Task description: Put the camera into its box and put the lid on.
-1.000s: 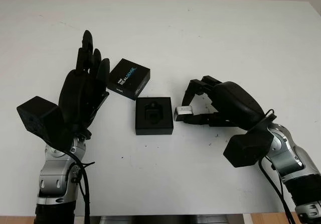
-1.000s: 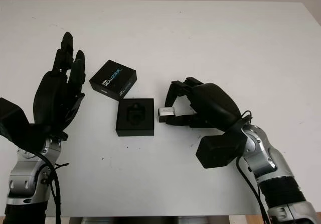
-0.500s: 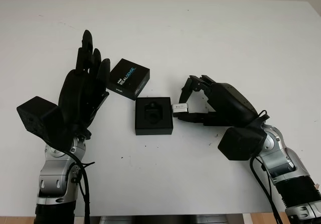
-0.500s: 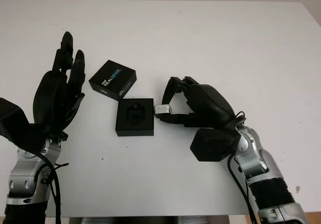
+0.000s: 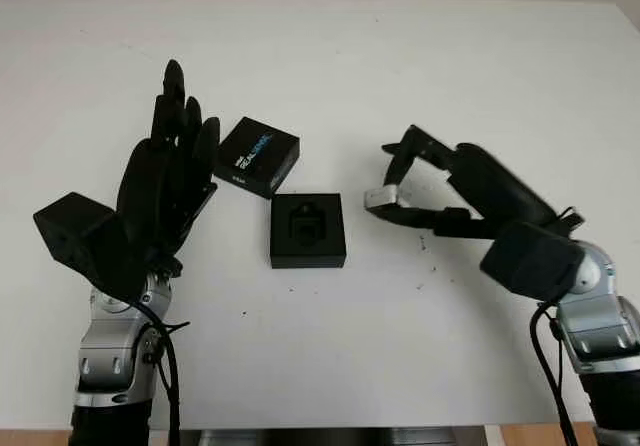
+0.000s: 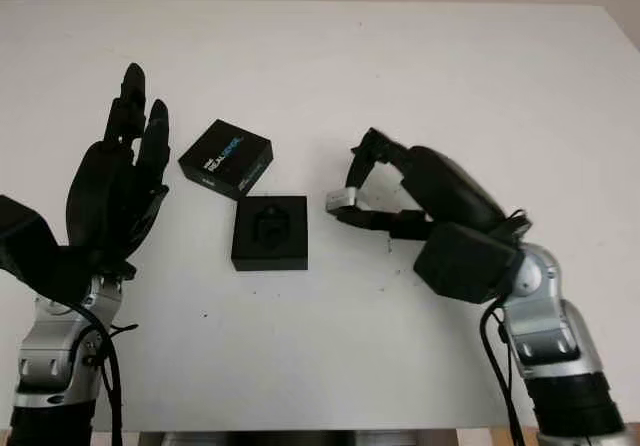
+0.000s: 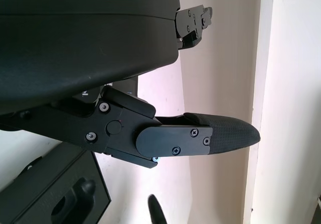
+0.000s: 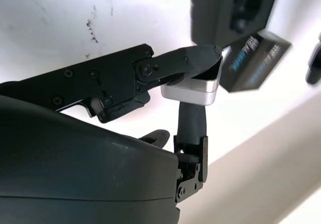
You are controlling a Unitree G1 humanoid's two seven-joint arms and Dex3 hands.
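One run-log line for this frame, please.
right hand: holds camera beside box | left hand: open, raised | lid: off

White table (image 5: 420,56) with a few small dark specks right of centre.

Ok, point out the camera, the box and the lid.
camera (image 5: 381,197), left eye view, its silver side, held in the right hand (image 5: 405,181).
box (image 5: 307,256), left eye view, its front rim.
lid (image 5: 257,156), left eye view, its printed top.
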